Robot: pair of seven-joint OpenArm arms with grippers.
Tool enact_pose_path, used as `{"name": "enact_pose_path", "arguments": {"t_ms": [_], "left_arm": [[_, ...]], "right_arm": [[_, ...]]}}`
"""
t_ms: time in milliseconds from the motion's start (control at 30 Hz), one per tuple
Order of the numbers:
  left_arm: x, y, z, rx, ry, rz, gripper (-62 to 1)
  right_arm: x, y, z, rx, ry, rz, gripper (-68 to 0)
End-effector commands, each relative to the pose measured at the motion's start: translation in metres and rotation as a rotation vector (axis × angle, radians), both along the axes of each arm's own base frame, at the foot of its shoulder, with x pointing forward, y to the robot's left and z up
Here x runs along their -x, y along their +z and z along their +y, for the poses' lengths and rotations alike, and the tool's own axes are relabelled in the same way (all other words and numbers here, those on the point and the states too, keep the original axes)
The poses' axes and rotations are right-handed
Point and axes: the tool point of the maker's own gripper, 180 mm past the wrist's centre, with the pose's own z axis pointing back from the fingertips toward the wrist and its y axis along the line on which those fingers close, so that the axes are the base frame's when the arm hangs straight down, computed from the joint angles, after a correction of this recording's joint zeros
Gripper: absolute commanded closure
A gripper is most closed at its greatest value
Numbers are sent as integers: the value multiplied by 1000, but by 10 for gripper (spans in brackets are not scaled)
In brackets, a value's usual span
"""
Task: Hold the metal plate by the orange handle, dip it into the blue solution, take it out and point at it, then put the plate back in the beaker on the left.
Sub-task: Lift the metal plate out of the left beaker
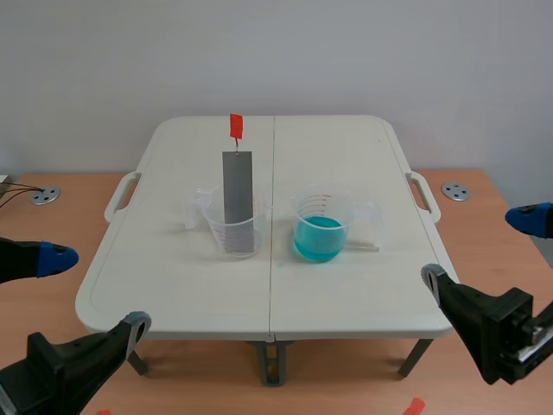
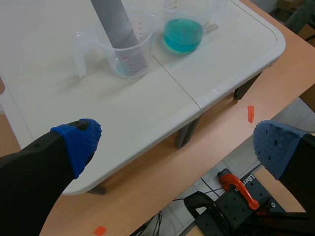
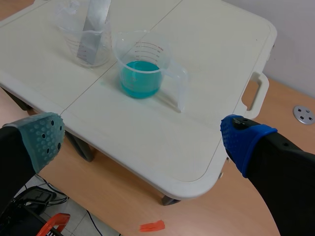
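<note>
Scene view, centre of frame: white folding table (image 1: 346,298) carrying two clear plastic measuring beakers side by side.

- Left beaker (image 1: 212,230): holds the grey metal plate (image 1: 238,199), which stands nearly upright and rises well above the rim. Its orange handle (image 1: 236,126) is at the top, free of any gripper.
- Right beaker (image 1: 333,207): about half full of blue solution (image 1: 319,239), handle toward the frame's right. Near the left beaker, not touching it.

Left gripper (image 1: 91,292): lower left of frame, off the table's near corner, fingers spread wide, nothing between the blue pads.

Right gripper (image 1: 479,249): lower right of frame, beside the table's right edge, also spread wide and empty.

Both grippers are well apart from the beakers.
</note>
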Motion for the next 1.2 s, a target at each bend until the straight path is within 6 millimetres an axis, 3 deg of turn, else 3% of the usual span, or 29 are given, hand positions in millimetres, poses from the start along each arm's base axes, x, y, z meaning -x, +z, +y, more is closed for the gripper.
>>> {"name": "enact_pose_path", "arguments": {"t_ms": [0, 900, 1167], "left_arm": [[-1, 6, -3, 12, -8, -21, -623], [-1, 5, -2, 11, -7, -18, -623], [-1, 2, 0, 6, -3, -11, -623]], "right_arm": [[-3, 10, 3, -15, 4, -31, -663], [-2, 5, 2, 0, 0, -6, -663], [-8, 13, 8, -16, 28, -41, -663]]}}
